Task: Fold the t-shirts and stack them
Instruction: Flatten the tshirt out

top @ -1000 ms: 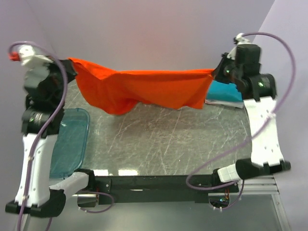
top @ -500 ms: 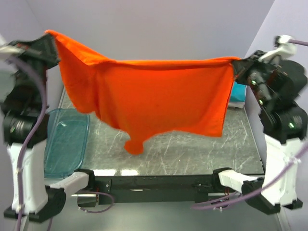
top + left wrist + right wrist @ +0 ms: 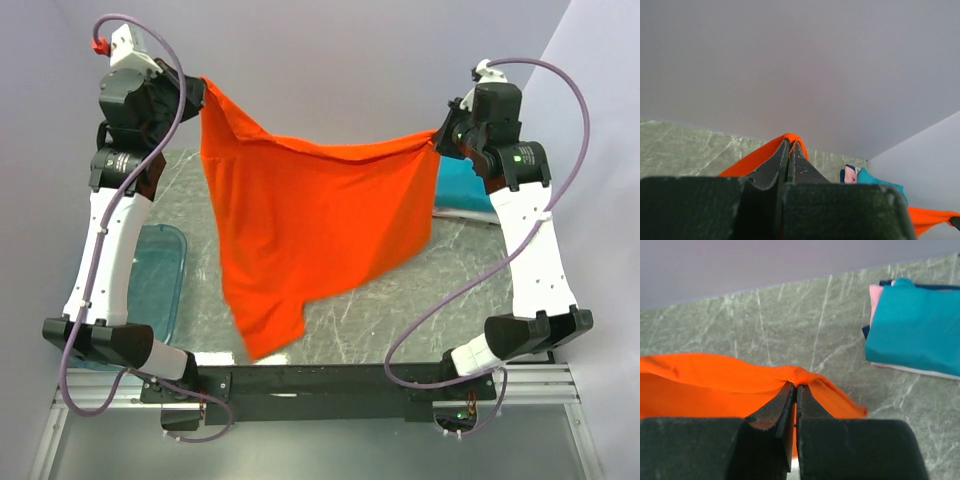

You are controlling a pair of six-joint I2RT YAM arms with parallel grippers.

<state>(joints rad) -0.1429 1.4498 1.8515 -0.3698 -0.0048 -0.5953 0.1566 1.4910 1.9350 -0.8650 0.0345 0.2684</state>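
Grey marble tabletop [image 3: 400, 290] under plain lilac walls [image 3: 350, 60], orange-red t-shirt [image 3: 310, 220] hanging spread above it, left gripper [image 3: 197, 92] pinched tight on one top corner, right gripper [image 3: 438, 142] clamped on the other, teal-topped folded stack [image 3: 465, 185] far right on the table, blue-green bin [image 3: 160, 280] at left edge

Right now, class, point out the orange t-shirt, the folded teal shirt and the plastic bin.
orange t-shirt [image 3: 310, 230], top view, middle of the hanging body.
folded teal shirt [image 3: 912, 330], right wrist view, its top face.
plastic bin [image 3: 160, 285], top view, its bare floor.
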